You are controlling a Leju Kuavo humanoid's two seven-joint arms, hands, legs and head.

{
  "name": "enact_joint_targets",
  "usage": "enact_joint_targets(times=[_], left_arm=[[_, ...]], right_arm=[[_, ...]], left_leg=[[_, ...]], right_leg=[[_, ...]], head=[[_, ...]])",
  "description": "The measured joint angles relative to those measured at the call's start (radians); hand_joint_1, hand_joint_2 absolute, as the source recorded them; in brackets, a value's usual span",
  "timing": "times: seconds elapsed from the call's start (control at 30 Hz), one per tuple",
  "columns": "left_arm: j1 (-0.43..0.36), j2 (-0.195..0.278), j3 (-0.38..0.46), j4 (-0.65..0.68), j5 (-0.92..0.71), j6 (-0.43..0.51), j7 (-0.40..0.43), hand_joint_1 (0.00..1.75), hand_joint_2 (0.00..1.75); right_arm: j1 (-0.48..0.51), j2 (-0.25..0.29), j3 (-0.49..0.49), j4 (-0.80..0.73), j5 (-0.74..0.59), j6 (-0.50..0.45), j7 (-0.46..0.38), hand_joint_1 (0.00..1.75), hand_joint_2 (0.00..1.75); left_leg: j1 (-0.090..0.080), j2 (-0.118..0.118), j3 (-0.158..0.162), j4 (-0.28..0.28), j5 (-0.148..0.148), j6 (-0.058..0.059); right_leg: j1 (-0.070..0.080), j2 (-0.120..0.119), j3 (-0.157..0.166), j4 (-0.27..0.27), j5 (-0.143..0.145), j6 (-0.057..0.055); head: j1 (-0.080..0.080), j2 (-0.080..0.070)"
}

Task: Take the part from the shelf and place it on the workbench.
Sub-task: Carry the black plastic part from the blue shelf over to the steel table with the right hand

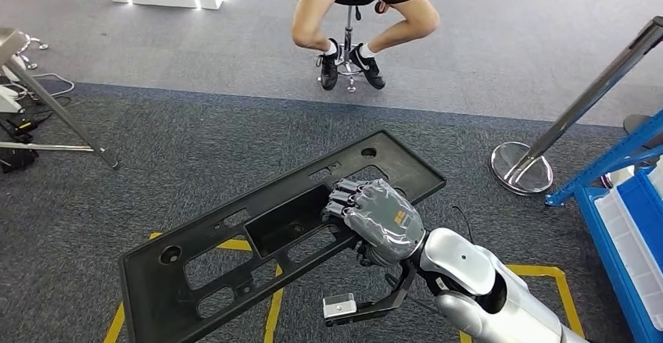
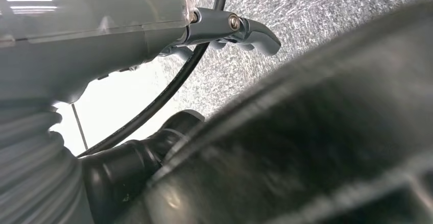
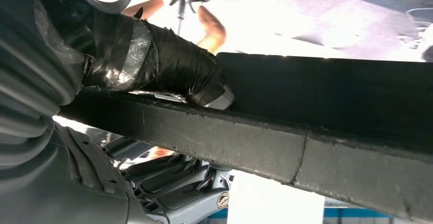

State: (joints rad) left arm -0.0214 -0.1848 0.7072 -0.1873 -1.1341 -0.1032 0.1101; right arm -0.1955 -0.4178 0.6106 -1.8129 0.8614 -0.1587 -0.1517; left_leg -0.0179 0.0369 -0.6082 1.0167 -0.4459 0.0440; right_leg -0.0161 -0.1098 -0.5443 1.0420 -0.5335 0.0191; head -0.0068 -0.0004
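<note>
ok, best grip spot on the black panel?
The long near edge, about midway, from the robot's side. The black panel is flat, long and thin-rimmed; the right hand grips there, thumb on one face, fingers on the other.

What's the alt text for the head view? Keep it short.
The robot's right hand grips a long black panel with cutouts, held above grey carpet. A person sits on a stool beyond it; blue shelving stands at right.
</note>
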Motion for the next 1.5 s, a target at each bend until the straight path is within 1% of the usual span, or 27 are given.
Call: enact_joint_targets(times=[0.1,0.13,0.2,0.27,0.3,0.33,0.4,0.47,0.53,0.6,0.67,0.7,0.77,0.83,0.87,0.93,1.0,1.03,1.07,1.13,1.2,1.23,1.27,1.3,1.37,1.43,1.5], left_arm=[[-0.006,0.0,-0.001,0.0,-0.001,0.001,-0.003,0.0,1.75],[-0.007,0.0,-0.002,0.0,-0.003,0.004,-0.006,0.0,1.75],[-0.009,0.0,-0.004,0.0,-0.012,0.015,-0.016,0.0,1.75],[-0.009,0.0,-0.01,0.0,-0.021,0.029,-0.028,0.0,1.75],[-0.009,-0.001,-0.014,0.0,-0.025,0.034,-0.033,0.0,1.75],[-0.01,-0.001,-0.017,0.0,-0.024,0.036,-0.037,0.0,1.75],[-0.01,-0.001,-0.021,0.0,-0.016,0.03,-0.044,0.0,1.75],[-0.009,0.0,-0.021,0.0,-0.007,0.02,-0.045,0.0,1.75],[-0.009,0.002,-0.021,0.0,-0.007,0.011,-0.043,0.0,1.75],[-0.01,0.004,-0.021,0.0,-0.012,0.005,-0.041,0.0,1.75],[-0.009,0.006,-0.021,0.0,-0.016,0.0,-0.041,0.0,1.75],[-0.008,0.007,-0.021,0.0,-0.017,-0.002,-0.041,0.0,1.75],[-0.005,0.008,-0.021,0.0,-0.018,-0.005,-0.041,0.0,1.75],[0.0,0.008,-0.021,0.0,-0.018,-0.007,-0.043,0.0,1.75],[0.002,0.008,-0.021,0.0,-0.018,-0.008,-0.044,0.0,1.75],[0.005,0.008,-0.021,0.0,-0.018,-0.009,-0.047,0.0,1.75],[0.005,0.01,-0.021,0.0,-0.018,-0.01,-0.05,0.0,1.75],[0.005,0.01,-0.021,0.0,-0.018,-0.01,-0.051,0.0,1.75],[0.004,0.01,-0.021,0.0,-0.018,-0.01,-0.052,0.0,1.75],[-0.001,0.01,-0.021,0.0,-0.018,-0.01,-0.055,0.0,1.75],[-0.004,0.009,-0.021,0.0,-0.018,-0.01,-0.057,0.0,1.75],[-0.003,0.009,-0.021,0.0,-0.017,-0.01,-0.057,0.0,1.75],[-0.003,0.008,-0.021,0.0,-0.017,-0.01,-0.058,0.0,1.75],[-0.001,0.007,-0.021,0.0,-0.017,-0.01,-0.058,0.0,1.75],[0.003,0.002,-0.021,0.002,-0.017,-0.01,-0.058,0.0,1.75],[0.002,-0.002,-0.021,0.005,-0.018,-0.009,-0.057,0.0,1.75],[-0.002,0.001,-0.021,0.005,-0.018,-0.008,-0.057,0.0,1.75]], right_arm=[[0.003,0.001,-0.003,-0.003,0.0,0.0,0.0,1.75,1.75],[0.005,0.0,-0.004,-0.003,0.001,0.0,0.0,1.75,1.75],[0.009,0.0,-0.005,-0.003,0.004,0.0,0.0,1.75,1.75],[0.01,0.0,-0.008,-0.003,0.011,0.0,0.0,1.75,1.75],[0.01,0.0,-0.01,-0.003,0.014,0.0,0.0,1.75,1.75],[0.01,0.0,-0.012,-0.004,0.017,0.001,0.0,1.75,1.75],[0.011,0.0,-0.016,-0.006,0.026,0.002,0.0,1.75,1.75],[0.007,0.0,-0.018,-0.01,0.041,0.001,-0.001,1.75,1.75],[-0.006,-0.004,-0.022,-0.018,0.062,0.0,0.004,1.75,1.75],[-0.034,-0.014,-0.034,-0.03,0.068,0.009,0.008,1.75,1.75],[-0.062,-0.023,-0.052,-0.039,0.061,0.026,0.009,1.75,1.75],[-0.072,-0.026,-0.06,-0.041,0.059,0.033,0.009,1.75,1.75],[-0.083,-0.028,-0.066,-0.042,0.059,0.038,0.007,1.75,1.75],[-0.095,-0.029,-0.069,-0.043,0.06,0.04,0.005,1.75,1.75],[-0.1,-0.03,-0.07,-0.044,0.062,0.04,0.004,1.75,1.75],[-0.109,-0.033,-0.073,-0.046,0.065,0.039,0.004,1.75,1.75],[-0.116,-0.035,-0.075,-0.048,0.069,0.039,0.004,1.75,1.75],[-0.119,-0.035,-0.076,-0.049,0.07,0.039,0.003,1.75,1.75],[-0.123,-0.035,-0.077,-0.05,0.071,0.038,0.003,1.75,1.75],[-0.128,-0.038,-0.08,-0.05,0.072,0.038,0.003,1.75,1.75],[-0.129,-0.041,-0.081,-0.05,0.073,0.038,0.003,1.75,1.75],[-0.13,-0.042,-0.082,-0.05,0.074,0.039,0.003,1.75,1.75],[-0.13,-0.042,-0.082,-0.05,0.074,0.039,0.003,1.75,1.75],[-0.131,-0.043,-0.083,-0.05,0.074,0.039,0.003,1.75,1.75],[-0.131,-0.046,-0.084,-0.049,0.074,0.039,0.003,1.75,1.75],[-0.134,-0.049,-0.085,-0.048,0.074,0.039,0.002,1.75,1.75],[-0.139,-0.049,-0.087,-0.051,0.075,0.04,0.002,1.75,1.75]], left_leg=[[0.003,-0.035,0.008,-0.01,0.005,0.018],[0.002,-0.049,0.008,-0.009,0.005,0.02],[0.001,-0.08,0.009,-0.004,0.003,0.021],[0.001,-0.11,0.012,0.004,-0.004,0.019],[0.002,-0.124,0.012,0.008,-0.007,0.017],[0.002,-0.136,0.01,0.014,-0.01,0.014],[0.008,-0.158,0.0,0.02,-0.01,0.004],[0.011,-0.173,-0.006,0.018,-0.008,-0.006],[0.005,-0.131,-0.019,0.045,-0.028,-0.017],[0.005,-0.069,-0.07,0.149,-0.079,-0.027],[0.013,-0.052,-0.137,0.269,-0.118,-0.036],[0.017,-0.049,-0.153,0.294,-0.116,-0.04],[0.025,-0.039,-0.125,0.229,-0.06,-0.044],[0.024,-0.001,-0.059,0.096,0.002,-0.045],[0.02,0.019,-0.033,0.048,0.011,-0.04],[0.009,0.034,-0.016,0.019,-0.006,-0.024],[0.007,0.007,0.002,0.01,-0.021,-0.002],[0.007,-0.006,0.017,0.005,-0.028,0.008],[0.007,-0.02,0.035,0.001,-0.034,0.016],[0.006,-0.044,0.063,-0.005,-0.048,0.026],[0.003,-0.074,0.087,-0.006,-0.067,0.03],[0.001,-0.089,0.103,-0.006,-0.079,0.032],[-0.001,-0.105,0.123,-0.006,-0.092,0.032],[-0.002,-0.121,0.144,-0.006,-0.108,0.032],[-0.001,-0.15,0.177,-0.008,-0.139,0.029],[0.004,-0.172,0.195,-0.019,-0.157,0.021],[0.005,-0.176,0.201,-0.008,-0.137,0.013]], right_leg=[[-0.005,0.087,-0.075,0.154,-0.078,0.001],[-0.005,0.099,-0.111,0.218,-0.099,0.001],[-0.005,0.106,-0.148,0.265,-0.088,0.001],[-0.005,0.12,-0.117,0.167,-0.007,-0.004],[-0.007,0.144,-0.094,0.107,0.027,-0.006],[-0.008,0.166,-0.074,0.056,0.049,-0.008],[-0.007,0.19,-0.054,0.018,0.047,-0.008],[-0.008,0.17,-0.043,0.001,0.044,-0.011],[-0.014,0.146,-0.03,-0.018,0.049,-0.019],[-0.015,0.119,-0.019,-0.03,0.05,-0.024],[-0.015,0.09,-0.014,-0.031,0.044,-0.023],[-0.016,0.076,-0.011,-0.031,0.038,-0.021],[-0.017,0.05,0.003,-0.03,0.025,-0.015],[-0.017,0.029,0.022,-0.03,0.009,-0.004],[-0.015,0.021,0.029,-0.031,0.003,0.003],[-0.012,0.003,0.042,-0.033,-0.007,0.018],[-0.019,-0.005,0.056,-0.021,-0.01,0.03],[-0.024,0.01,0.05,0.003,-0.012,0.033],[-0.027,0.033,0.03,0.044,-0.016,0.034],[-0.023,0.084,-0.058,0.168,-0.039,0.03],[-0.013,0.099,-0.157,0.262,-0.074,0.023],[-0.007,0.101,-0.188,0.269,-0.083,0.018],[0.0,0.105,-0.206,0.244,-0.076,0.011],[0.007,0.115,-0.212,0.195,-0.042,0.003],[0.019,0.159,-0.212,0.075,0.099,-0.012],[0.026,0.183,-0.201,0.015,0.188,-0.024],[0.026,0.164,-0.169,-0.004,0.172,-0.035]], head=[[0.001,0.0],[0.001,0.0],[0.001,0.0],[0.001,0.0],[0.001,0.0],[0.001,0.0],[0.002,0.0],[0.002,0.0],[0.001,0.0],[0.0,0.0],[-0.001,0.0],[-0.001,0.0],[-0.001,0.0],[-0.001,0.0],[-0.001,0.0],[-0.001,0.0],[0.0,0.0],[0.0,0.0],[0.001,0.0],[0.001,0.0],[0.002,0.0],[0.002,0.0],[0.002,0.0],[0.002,0.0],[0.001,0.0],[0.001,0.0],[0.001,0.0]])
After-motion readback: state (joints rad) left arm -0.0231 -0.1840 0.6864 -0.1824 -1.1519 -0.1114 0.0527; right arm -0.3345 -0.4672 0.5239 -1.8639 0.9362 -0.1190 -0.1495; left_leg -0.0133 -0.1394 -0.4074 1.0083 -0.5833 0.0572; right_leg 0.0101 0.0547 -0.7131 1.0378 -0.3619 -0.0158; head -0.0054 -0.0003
